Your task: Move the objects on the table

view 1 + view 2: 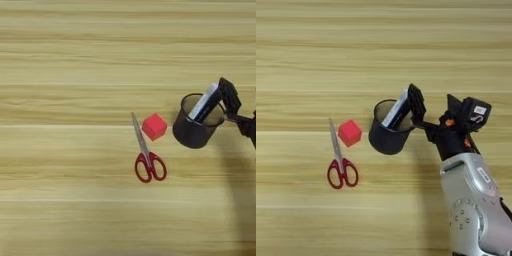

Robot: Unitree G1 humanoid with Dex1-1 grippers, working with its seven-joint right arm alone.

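Black mesh pen cup; white strip; red cube; red-handled scissors; tan-striped table.

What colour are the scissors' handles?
Red handles on the scissors, clearest in the left eye view.

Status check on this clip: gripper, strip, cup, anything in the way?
Gripper over the cup rim, open, one finger against the strip. Strip slants into the upright cup. Cube and scissors lie left of the cup, apart from it.
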